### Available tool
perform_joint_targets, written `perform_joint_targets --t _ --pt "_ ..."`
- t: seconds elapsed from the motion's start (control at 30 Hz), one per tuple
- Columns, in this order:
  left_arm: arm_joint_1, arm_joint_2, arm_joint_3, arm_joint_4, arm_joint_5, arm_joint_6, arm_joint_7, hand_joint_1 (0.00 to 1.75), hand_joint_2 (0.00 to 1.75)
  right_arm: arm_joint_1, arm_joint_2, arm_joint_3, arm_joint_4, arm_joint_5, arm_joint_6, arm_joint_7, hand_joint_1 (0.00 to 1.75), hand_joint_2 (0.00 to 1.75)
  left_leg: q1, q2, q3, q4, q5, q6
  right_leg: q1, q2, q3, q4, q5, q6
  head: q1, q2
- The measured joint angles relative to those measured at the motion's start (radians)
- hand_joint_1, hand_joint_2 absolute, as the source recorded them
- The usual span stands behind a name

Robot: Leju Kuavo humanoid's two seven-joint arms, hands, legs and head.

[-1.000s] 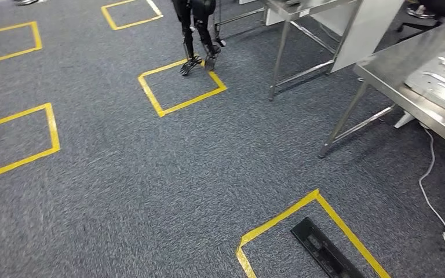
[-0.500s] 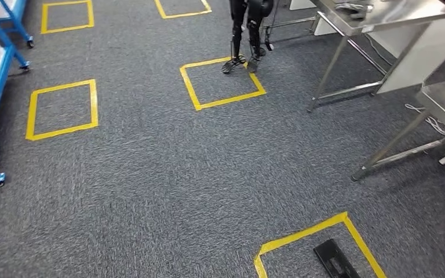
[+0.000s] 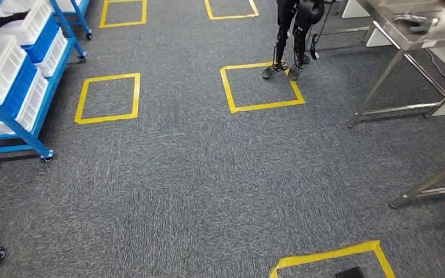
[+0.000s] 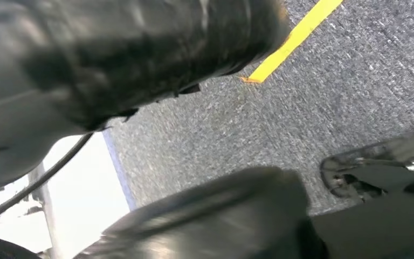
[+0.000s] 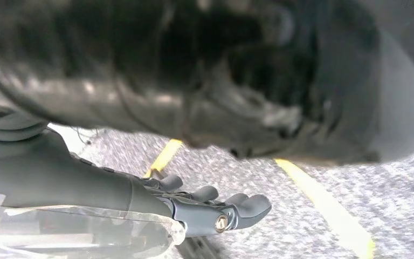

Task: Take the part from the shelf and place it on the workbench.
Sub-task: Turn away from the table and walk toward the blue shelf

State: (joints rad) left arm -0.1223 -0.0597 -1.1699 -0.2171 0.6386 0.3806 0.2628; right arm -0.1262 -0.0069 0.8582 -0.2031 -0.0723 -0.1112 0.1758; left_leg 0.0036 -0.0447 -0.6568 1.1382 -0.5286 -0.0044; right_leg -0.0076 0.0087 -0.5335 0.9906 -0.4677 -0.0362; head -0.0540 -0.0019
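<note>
Risks clipping the blue shelf [image 3: 13, 120] on approach, or a missed grasp. Right hand [image 5: 215, 208] fingers loosely spread, holding nothing; left hand [image 4: 205, 216] too blurred to tell. Part not made out, presumably in the white bins [image 3: 0, 75]

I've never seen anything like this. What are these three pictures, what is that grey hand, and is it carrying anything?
They come from cameras on a two-legged humanoid robot. The wide picture is from its head, looking down at grey carpet marked with yellow tape squares. On the left stands a blue shelf with white bins, on the right a steel workbench, and farther off a pair of dark mechanical legs. The other two pictures come from cameras at its wrists. One shows the right hand, holding nothing, above the carpet. The left wrist picture is too blurred to judge that hand.
</note>
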Motion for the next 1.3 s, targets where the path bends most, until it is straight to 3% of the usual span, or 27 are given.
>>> perform_joint_targets --t 0.07,0.1,0.13,0.2,0.27,0.3,0.37,0.4,0.47,0.53,0.57,0.6,0.63,0.67,0.73,0.8,0.83,0.9,0.97,1.03,1.1,1.13,1.17,1.23,1.3 --pt "-0.003 0.000 0.001 0.000 -0.005 0.000 -0.003 0.00 0.00 0.003 0.005 0.002 0.000 0.000 0.014 0.001 0.00 0.00 0.006 0.023 -0.058 0.108 -0.041 -0.010 0.001 -0.033 0.001 0.002 -0.005 -0.002 -0.003 0.000" --pt "-0.002 0.000 0.001 0.000 -0.008 0.000 -0.003 0.00 0.00 0.005 0.007 0.004 0.000 0.000 0.019 0.001 0.00 0.00 0.009 0.028 -0.068 0.125 -0.037 -0.014 0.000 -0.048 0.001 0.005 -0.009 0.000 -0.003 0.000" --pt "-0.001 0.000 0.001 0.000 -0.010 0.000 -0.002 0.00 0.00 0.006 0.009 0.006 0.000 0.000 0.021 0.002 0.00 0.00 0.012 0.034 -0.061 0.110 -0.018 -0.018 -0.001 -0.063 0.002 0.008 -0.014 0.002 -0.003 0.000" --pt "0.000 0.000 0.001 0.000 -0.010 0.000 -0.001 0.00 0.00 0.006 0.012 0.009 0.000 0.000 0.022 0.002 0.00 0.00 0.015 0.068 -0.003 -0.006 0.043 -0.021 -0.003 -0.088 0.005 0.019 -0.025 0.010 -0.004 0.000" --pt "-0.003 0.000 0.001 0.000 -0.011 0.000 -0.001 0.00 0.00 0.005 0.014 0.011 0.000 0.000 0.022 0.002 0.00 0.00 0.012 0.104 0.046 -0.096 0.073 -0.013 0.001 -0.108 0.008 0.031 -0.039 0.022 -0.002 0.000" --pt "-0.004 0.000 0.001 0.000 -0.011 0.000 -0.001 0.00 0.00 0.004 0.014 0.012 0.000 0.000 0.022 0.002 0.00 0.00 0.009 0.110 0.053 -0.110 0.073 -0.006 0.004 -0.116 0.010 0.034 -0.043 0.029 0.000 0.000" --pt "-0.002 0.000 0.001 0.000 -0.011 0.000 -0.001 0.00 0.00 0.000 0.016 0.013 0.000 0.000 0.022 0.002 0.00 0.00 0.008 0.089 0.054 -0.110 0.073 0.008 0.005 -0.129 0.017 0.033 -0.049 0.039 0.003 0.000" --pt "-0.001 0.000 0.001 0.000 -0.011 0.000 -0.001 0.00 0.00 -0.002 0.016 0.014 -0.001 0.000 0.023 0.002 0.00 0.00 0.009 0.079 0.056 -0.114 0.075 0.013 0.003 -0.120 0.019 0.036 -0.054 0.045 0.004 0.000" --pt "-0.002 0.000 0.001 0.000 -0.011 0.003 -0.001 0.00 0.00 -0.004 0.017 0.015 -0.001 0.000 0.025 0.002 0.00 0.00 0.015 0.059 0.059 -0.122 0.080 0.026 -0.003 -0.072 -0.001 0.089 -0.092 0.055 0.010 0.000" --pt "-0.005 0.000 0.001 0.000 -0.014 0.007 -0.004 0.00 0.00 -0.001 0.017 0.016 -0.001 0.000 0.030 0.001 0.00 0.00 0.015 0.036 0.058 -0.124 0.082 0.032 -0.005 -0.028 -0.060 0.212 -0.152 0.058 0.016 0.000" --pt "-0.006 0.000 0.001 0.000 -0.016 0.008 -0.006 0.00 0.00 0.001 0.017 0.016 -0.001 0.001 0.034 0.001 0.00 0.00 0.014 0.022 0.057 -0.123 0.082 0.033 -0.005 -0.021 -0.091 0.271 -0.172 0.059 0.017 0.000" --pt "-0.005 0.000 0.001 0.000 -0.019 0.009 -0.009 0.00 0.00 0.003 0.017 0.016 -0.001 0.004 0.037 0.001 0.00 0.00 0.014 0.008 0.057 -0.123 0.082 0.033 -0.006 -0.019 -0.110 0.301 -0.172 0.059 0.017 0.000" --pt "-0.004 0.000 0.001 0.000 -0.023 0.010 -0.013 0.00 0.00 0.005 0.017 0.017 -0.001 0.009 0.040 0.001 0.00 0.00 0.014 -0.007 0.057 -0.122 0.082 0.033 -0.007 -0.016 -0.112 0.293 -0.151 0.059 0.017 0.000" --pt "-0.003 0.000 0.001 0.000 -0.026 0.012 -0.019 0.00 0.00 0.005 0.017 0.018 -0.001 0.013 0.042 0.001 0.00 0.00 0.015 -0.022 0.058 -0.120 0.081 0.032 -0.009 -0.011 -0.097 0.250 -0.116 0.058 0.017 0.000" --pt "-0.004 -0.001 0.001 0.000 -0.031 0.015 -0.029 0.00 0.00 0.005 0.017 0.022 -0.001 0.020 0.045 0.000 0.00 0.00 0.016 -0.050 0.056 -0.114 0.081 0.026 -0.015 0.035 -0.046 0.123 -0.050 0.055 0.017 0.000" --pt "-0.005 -0.002 0.001 0.000 -0.031 0.017 -0.026 0.00 0.00 0.004 0.018 0.025 -0.001 0.026 0.051 0.000 0.00 0.00 0.017 -0.074 0.050 -0.112 0.083 0.012 -0.017 0.078 -0.019 0.055 -0.033 0.051 0.018 0.000" --pt "-0.005 -0.002 0.001 0.000 -0.030 0.017 -0.022 0.00 0.00 0.003 0.018 0.026 -0.001 0.029 0.055 0.000 0.00 0.00 0.018 -0.085 0.047 -0.115 0.086 0.004 -0.015 0.084 -0.017 0.052 -0.035 0.047 0.018 0.000" --pt "-0.001 -0.002 0.001 0.000 -0.029 0.014 -0.012 0.00 0.00 0.000 0.019 0.027 -0.001 0.034 0.058 0.000 0.00 0.00 0.021 -0.096 0.041 -0.119 0.091 -0.011 -0.016 0.059 -0.013 0.044 -0.028 0.033 0.017 0.000" --pt "0.000 -0.001 0.001 0.001 -0.028 0.010 -0.007 0.00 0.00 0.000 0.021 0.031 -0.001 0.036 0.059 -0.001 0.00 0.00 0.018 -0.053 0.018 -0.078 0.064 -0.019 -0.018 0.030 -0.007 0.033 -0.020 0.017 0.012 0.000" --pt "-0.004 -0.001 0.001 0.001 -0.029 0.008 -0.007 0.00 0.00 0.001 0.024 0.035 -0.001 0.036 0.061 -0.001 0.00 0.00 0.016 0.006 -0.035 0.037 0.001 -0.022 -0.012 -0.002 -0.006 0.029 -0.018 0.007 0.006 0.000" --pt "-0.005 -0.001 0.001 0.001 -0.031 0.007 -0.007 0.00 0.00 0.004 0.025 0.040 -0.001 0.037 0.065 -0.002 0.00 0.00 0.016 0.026 -0.079 0.138 -0.036 -0.025 -0.006 -0.038 -0.007 0.031 -0.020 0.004 0.006 0.000" --pt "-0.004 -0.001 0.001 0.001 -0.033 0.006 -0.007 0.00 0.00 0.005 0.025 0.042 -0.001 0.038 0.067 -0.002 0.00 0.00 0.016 0.031 -0.078 0.142 -0.029 -0.025 -0.004 -0.054 -0.006 0.032 -0.022 0.003 0.006 0.000" --pt "-0.002 -0.001 0.001 0.001 -0.034 0.006 -0.007 0.00 0.00 0.004 0.026 0.043 -0.001 0.038 0.068 -0.002 0.00 0.00 0.016 0.036 -0.057 0.109 -0.006 -0.024 -0.003 -0.068 -0.006 0.034 -0.024 0.003 0.006 0.000" --pt "-0.002 -0.001 0.001 0.001 -0.035 0.005 -0.007 0.00 0.00 0.001 0.026 0.044 -0.001 0.040 0.071 -0.002 0.00 0.00 0.010 0.069 0.016 -0.018 0.046 -0.015 0.001 -0.092 -0.004 0.038 -0.030 0.008 0.005 0.000" --pt "-0.005 -0.001 0.001 0.001 -0.037 0.003 -0.007 0.00 0.00 -0.001 0.027 0.046 -0.001 0.043 0.072 -0.002 0.00 0.00 0.002 0.096 0.061 -0.102 0.067 -0.001 0.006 -0.112 -0.001 0.042 -0.036 0.016 0.008 0.000"
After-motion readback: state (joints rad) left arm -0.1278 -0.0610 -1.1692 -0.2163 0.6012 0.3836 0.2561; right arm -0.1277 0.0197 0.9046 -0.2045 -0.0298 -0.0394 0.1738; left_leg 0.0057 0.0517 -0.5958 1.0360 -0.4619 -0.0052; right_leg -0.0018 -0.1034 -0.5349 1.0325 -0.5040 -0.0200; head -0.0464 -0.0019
